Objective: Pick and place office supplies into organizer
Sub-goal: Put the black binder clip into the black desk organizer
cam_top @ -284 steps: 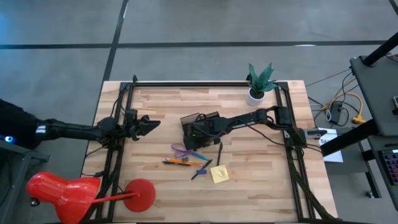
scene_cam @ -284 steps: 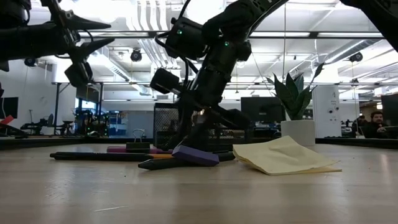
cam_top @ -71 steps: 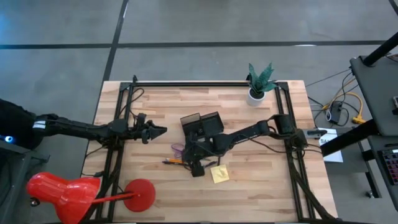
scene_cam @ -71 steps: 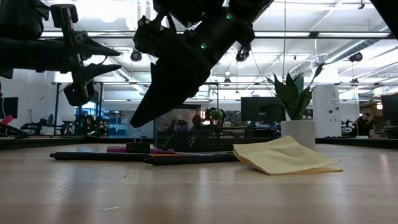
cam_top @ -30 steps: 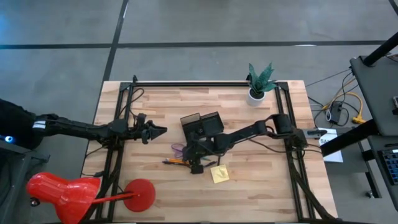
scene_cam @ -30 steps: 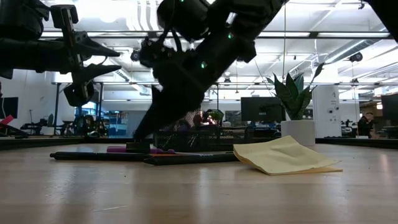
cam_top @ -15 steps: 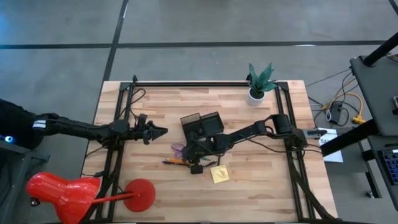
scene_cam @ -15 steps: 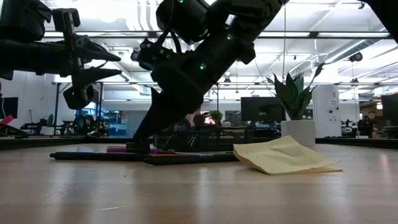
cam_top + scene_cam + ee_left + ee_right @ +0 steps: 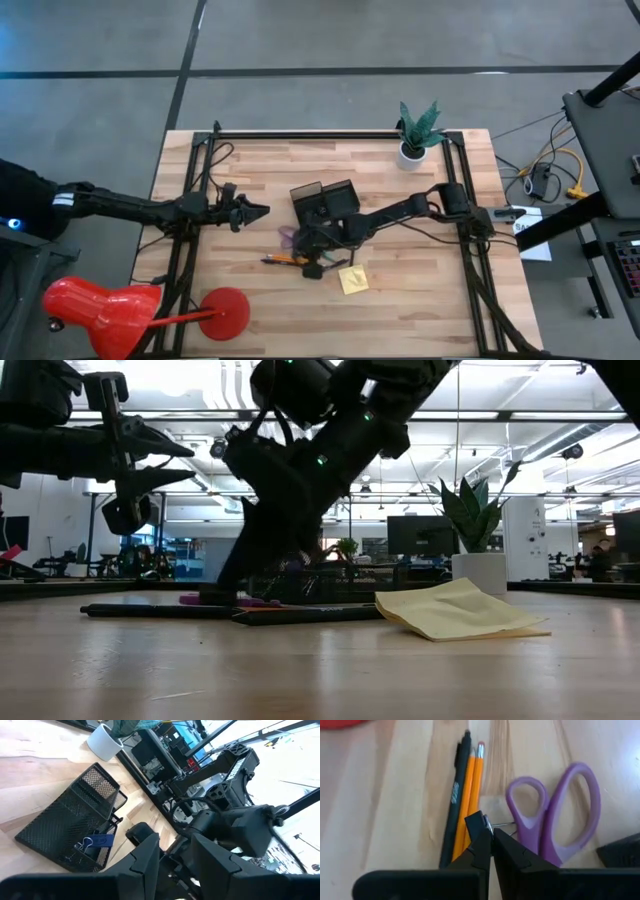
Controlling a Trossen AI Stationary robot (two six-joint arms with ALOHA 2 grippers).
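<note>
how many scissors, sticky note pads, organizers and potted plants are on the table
scissors: 1
sticky note pad: 1
organizer: 1
potted plant: 1
total: 4

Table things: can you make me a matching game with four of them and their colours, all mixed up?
Things:
1. scissors handles
2. pencil
3. sticky-note pad
4. plant pot

Colours:
A. white
B. purple
C. yellow
D. orange

Pairs: 1-B, 2-D, 3-C, 4-A
</note>
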